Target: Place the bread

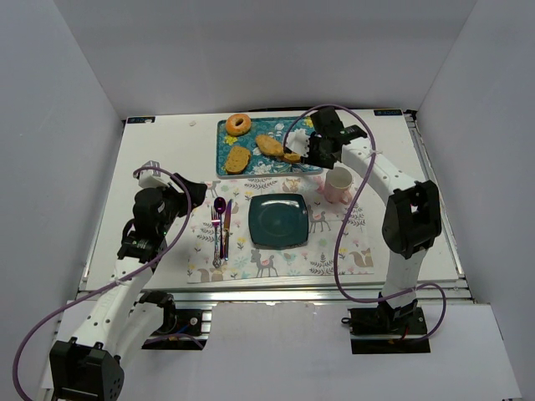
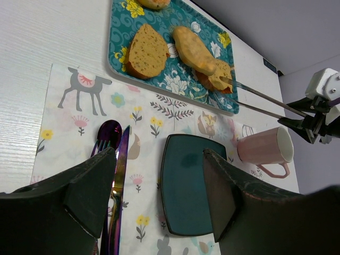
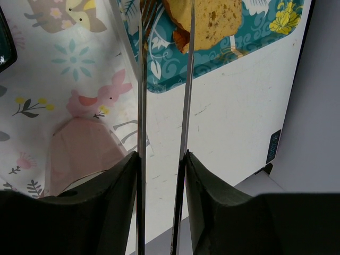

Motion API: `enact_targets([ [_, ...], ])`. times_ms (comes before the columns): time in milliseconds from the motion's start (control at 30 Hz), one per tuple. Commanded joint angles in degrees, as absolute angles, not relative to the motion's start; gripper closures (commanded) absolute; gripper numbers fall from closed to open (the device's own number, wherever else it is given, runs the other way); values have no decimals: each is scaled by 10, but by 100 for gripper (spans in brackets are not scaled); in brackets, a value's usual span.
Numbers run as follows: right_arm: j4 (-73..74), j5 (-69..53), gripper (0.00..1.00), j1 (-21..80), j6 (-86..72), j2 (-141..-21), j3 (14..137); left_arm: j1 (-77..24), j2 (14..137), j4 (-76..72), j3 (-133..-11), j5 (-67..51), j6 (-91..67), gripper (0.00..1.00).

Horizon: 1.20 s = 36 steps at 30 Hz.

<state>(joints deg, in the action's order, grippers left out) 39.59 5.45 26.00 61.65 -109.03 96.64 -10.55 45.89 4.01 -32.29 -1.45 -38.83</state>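
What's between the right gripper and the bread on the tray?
Only the metal tongs held by the right gripper, their tips at the small bread slice near the tray's right end. The left wrist view shows this best.

Left hand [image 2: 158, 156] gapes wide; right hand [image 3: 159, 159], reaching forward, grips tongs [image 3: 142, 106].

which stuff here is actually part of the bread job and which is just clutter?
In the job:
- right fingers, shut on tongs
- bread piece at the tong tips
- tray it lies on
- plate, likely the drop spot

Lying about:
- bread slice, long piece, bagel
- mug
- cutlery
- placemat
- left fingers, open, idle
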Motion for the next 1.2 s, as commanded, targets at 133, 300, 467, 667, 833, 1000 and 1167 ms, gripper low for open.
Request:
enact_targets([
  [133, 375, 67, 55, 267, 639, -1092, 964, -102, 447, 27, -317, -12, -389, 25],
  [300, 366, 83, 55, 274, 646, -1111, 965, -102, 446, 36, -322, -10, -384, 25],
  [467, 361, 95, 56, 275, 654, -1118, 964, -102, 439, 35, -316, -8, -389, 25],
  [667, 350, 108, 72, 276, 665, -1112, 949, -102, 439, 34, -317, -8, -389, 25],
  [833, 337, 107, 90, 275, 658, -1096, 947, -102, 443, 34, -322, -8, -387, 25],
  [1000, 324, 114, 97, 272, 654, -1074, 957, -102, 444, 33, -322, -9, -388, 25],
  [1167, 329, 120, 98, 268, 650, -1063, 976, -102, 446, 28, -323, -11, -388, 25],
])
